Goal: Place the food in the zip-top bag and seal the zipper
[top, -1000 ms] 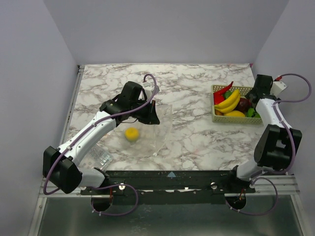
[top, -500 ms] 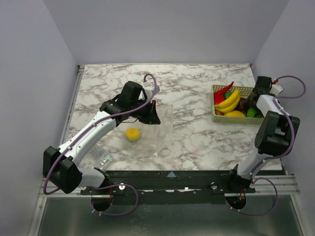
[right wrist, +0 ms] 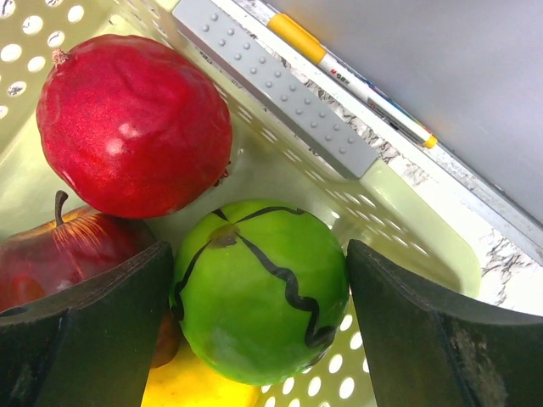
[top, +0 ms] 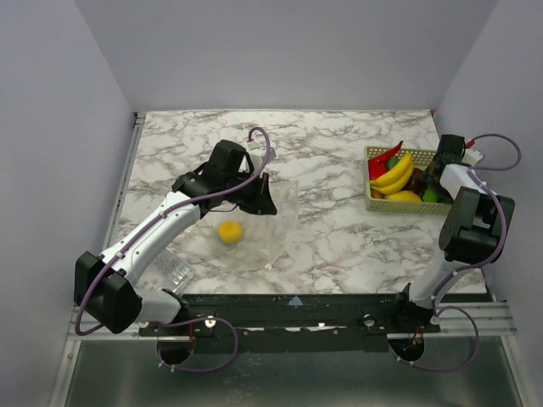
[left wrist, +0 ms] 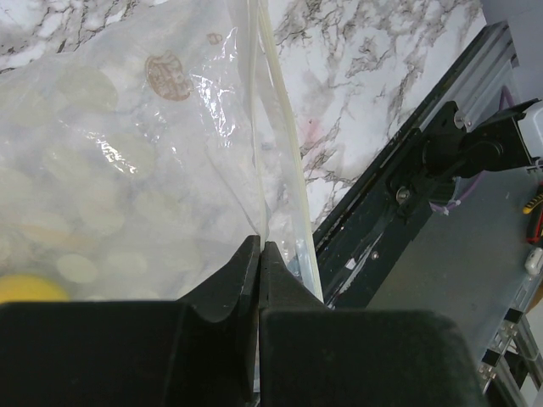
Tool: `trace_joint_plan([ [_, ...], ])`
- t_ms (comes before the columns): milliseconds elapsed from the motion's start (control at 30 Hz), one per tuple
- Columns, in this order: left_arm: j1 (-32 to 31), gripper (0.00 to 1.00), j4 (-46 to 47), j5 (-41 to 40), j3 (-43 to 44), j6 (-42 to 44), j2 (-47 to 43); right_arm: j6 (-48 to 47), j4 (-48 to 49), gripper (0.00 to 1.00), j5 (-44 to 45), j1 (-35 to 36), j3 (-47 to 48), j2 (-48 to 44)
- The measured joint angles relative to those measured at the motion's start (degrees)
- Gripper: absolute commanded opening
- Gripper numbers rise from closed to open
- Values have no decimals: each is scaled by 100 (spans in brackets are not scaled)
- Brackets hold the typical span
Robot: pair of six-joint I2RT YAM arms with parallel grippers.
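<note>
**Sank the right gripper (right wrist: 259, 254) deeper into the basket (top: 407, 209); kept the zip-top bag (left wrist: 127, 153) pinched**

Dropped further into the near right corner of the basket over the last second, with the elbow folded in tighter; no shift at the left gripper (left wrist: 259, 254).

Now straddling a green fruit (right wrist: 254, 297) marked with black wavy lines, jaws spread wide to either side and apparently not yet touching it. Probably lined up this way because of its round, exposed top, free of the red fruit (right wrist: 131, 123) and the dark apple (right wrist: 59, 250) crowding just beside it.

On the left, jaws pressed together on the bag's upper edge, pinching the film just beside the zipper (left wrist: 284, 144). Likely holding that edge lifted to keep the mouth raised and reachable for a drop.

Clear, floppy and wrinkled, with patches of glare and a thin pale strip along the rim. Lying left of mid-table, well apart from the basket. Showing one yellow piece (top: 227, 231) through the film, so judged to be inside already. Leaving a banana (top: 392, 176) and a chilli (top: 386, 153) among the rest in the basket. No sealing yet, by the look of the mouth.
</note>
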Motion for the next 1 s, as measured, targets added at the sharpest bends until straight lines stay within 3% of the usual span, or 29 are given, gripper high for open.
trace_joint_plan([
  [100,0,0,2,2,0,0,0,-20,4,79,-83,0,-2,0],
  [200,0,0,2,15,0,0,0,-46,15,56,-173,-9,-7,0],
  [267,0,0,2,17,0,0,0,-68,28,47,-238,-17,-15,0],
  [533,0,0,0,17,0,0,0,-46,33,38,-446,-24,-17,-109],
  [833,0,0,0,17,0,2,0,-31,-151,3,-522,-22,-13,-638],
  [1000,0,0,0,15,0,2,2,-7,-70,0,-769,-24,-179,-1620],
])
